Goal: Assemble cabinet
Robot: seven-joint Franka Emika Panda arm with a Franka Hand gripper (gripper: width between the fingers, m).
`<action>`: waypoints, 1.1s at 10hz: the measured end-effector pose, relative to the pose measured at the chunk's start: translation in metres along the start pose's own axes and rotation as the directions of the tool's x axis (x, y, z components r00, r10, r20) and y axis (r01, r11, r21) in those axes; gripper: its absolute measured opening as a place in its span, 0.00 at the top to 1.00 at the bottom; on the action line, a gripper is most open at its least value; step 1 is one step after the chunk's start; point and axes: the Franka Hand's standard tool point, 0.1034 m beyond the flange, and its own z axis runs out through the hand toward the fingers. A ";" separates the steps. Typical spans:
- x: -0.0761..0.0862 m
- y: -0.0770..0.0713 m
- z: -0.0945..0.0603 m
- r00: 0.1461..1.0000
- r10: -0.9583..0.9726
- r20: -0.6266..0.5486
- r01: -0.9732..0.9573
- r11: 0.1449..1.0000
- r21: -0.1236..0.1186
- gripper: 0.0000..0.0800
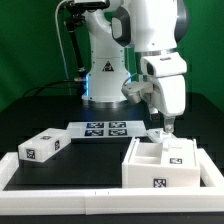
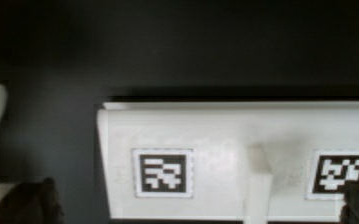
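Green curtains close off the far side, and below them a black bench [image 1: 95, 160] carries the parts, edged along its near side by a low white rail [image 1: 70, 187].

The cabinet [image 1: 140, 172] sits at the near right of the bench in the exterior view, close against that rail. It is the biggest white piece, a box lying with its open side up, so that inner walls split it into compartments. One square marker tag [image 1: 159, 184] shows on its near face.

My arm [image 1: 160, 40] reaches down from above on the exterior view's right, and my jaws hang at the cabinet's far edge, at or just over its far wall. I cannot tell whether they touch it, but they stand fully open and hold nothing.

In the wrist view the cabinet [image 2: 229, 130] fills the lower part of the picture as a flat white face against the dark bench. Two tags [image 2: 162, 170] [image 2: 341, 170] lie on it with a raised white ridge [image 2: 259, 175] between them.

The marker board [image 1: 104, 128] lies flat near the middle of the bench, to the left of the cabinet and farther back. A smaller white block [image 1: 45, 146] with several tags lies on the exterior view's left, well apart from the cabinet.
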 end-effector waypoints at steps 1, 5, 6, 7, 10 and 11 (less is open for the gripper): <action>0.002 -0.005 0.008 1.000 0.003 -0.009 -0.003 1.000 0.012 0.00; 0.007 -0.018 0.029 0.999 0.026 -0.029 -0.024 0.998 0.051 0.00; 0.008 -0.020 0.032 0.999 0.032 -0.033 -0.030 0.998 0.056 0.15; 0.008 -0.019 0.033 0.999 0.039 -0.034 -0.038 0.998 0.052 0.15; 0.006 -0.019 0.033 0.998 0.046 -0.033 -0.045 0.998 0.052 0.72; 0.004 -0.018 0.033 0.998 0.052 -0.033 -0.050 0.997 0.052 0.72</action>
